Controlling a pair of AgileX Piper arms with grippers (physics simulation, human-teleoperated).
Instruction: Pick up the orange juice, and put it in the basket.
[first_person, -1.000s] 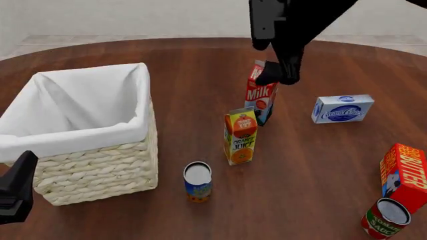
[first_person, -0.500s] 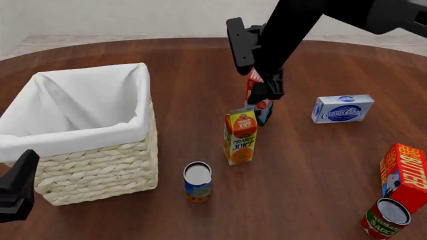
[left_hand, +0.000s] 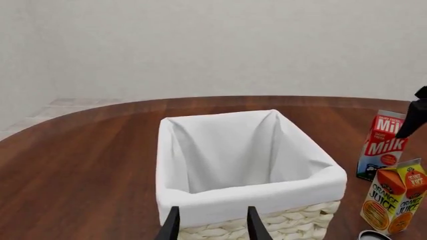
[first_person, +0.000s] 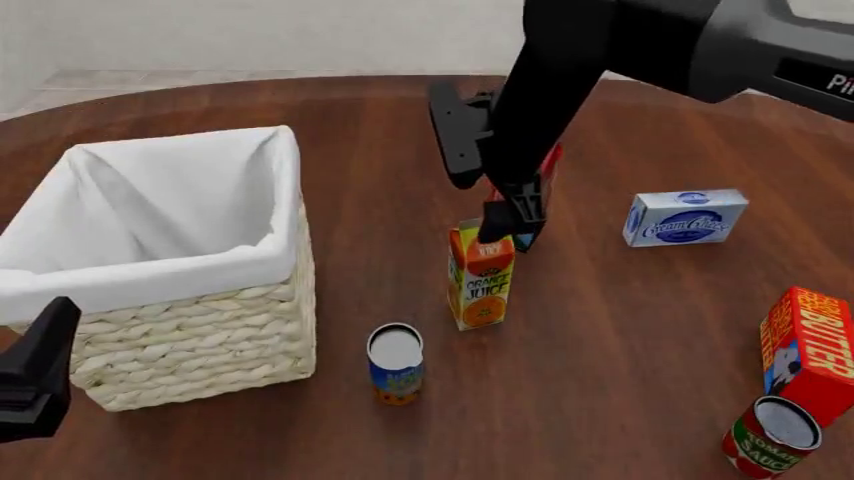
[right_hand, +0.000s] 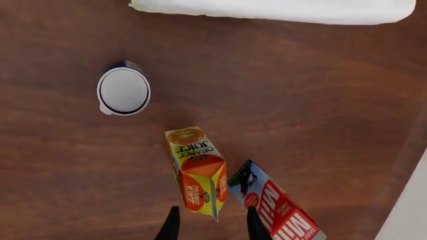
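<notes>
The orange juice (first_person: 482, 275) is a yellow and orange gable-top carton standing upright mid-table; it also shows in the left wrist view (left_hand: 395, 202) and the right wrist view (right_hand: 197, 172). The basket (first_person: 200, 340), cream wicker with a white cloth lining, stands to its left and is empty; its rim shows in the left wrist view (left_hand: 253, 192). My right gripper (first_person: 514, 215) hangs open just above the carton's top, pointing down, its fingertips (right_hand: 172, 225) apart over the gable. My left gripper (first_person: 34, 385) is open and empty at the basket's near left corner.
A red-and-white milk carton (left_hand: 383, 145) stands right behind the juice, mostly hidden by my right arm in the front view. A blue can (first_person: 396, 362) stands near the juice's front left. A cream cheese box (first_person: 685, 217), butter box (first_person: 807, 350) and tomato sauce can (first_person: 771, 435) are at the right.
My right arm has come down and toward the near left, from above the milk carton to just above the orange juice. The left arm has not moved.
</notes>
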